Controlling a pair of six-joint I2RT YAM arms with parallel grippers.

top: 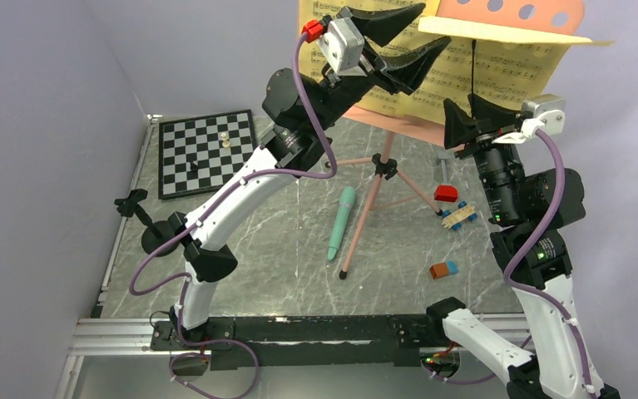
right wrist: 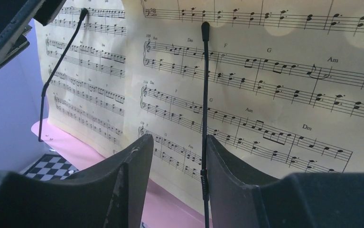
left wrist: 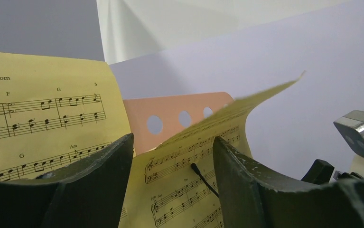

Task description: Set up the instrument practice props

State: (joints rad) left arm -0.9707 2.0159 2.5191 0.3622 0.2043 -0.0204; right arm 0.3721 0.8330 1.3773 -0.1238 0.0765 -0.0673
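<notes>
The pink music stand (top: 386, 170) stands on its tripod at the back of the table. Yellow sheet-music pages (top: 498, 75) rest on its desk, and the top of the right page (left wrist: 246, 102) curls forward. My left gripper (top: 433, 25) is open near the pages' top edge, with paper and a black page-holder wire behind its gap (left wrist: 172, 142). My right gripper (top: 457, 123) is open in front of the lower page (right wrist: 265, 95). A thin black page-holder wire (right wrist: 204, 95) runs just beside its right finger. The mint-green tube (top: 342, 220) lies flat on the table. The small black round-base stand (top: 153, 226) sits at the left edge.
A black-and-white chessboard (top: 207, 151) with a few pieces lies at the back left. A red block (top: 445, 193), a blue-and-wood toy (top: 458, 214) and an orange-and-blue block (top: 443, 269) sit on the right. A second holder wire (right wrist: 59, 61) crosses the left page.
</notes>
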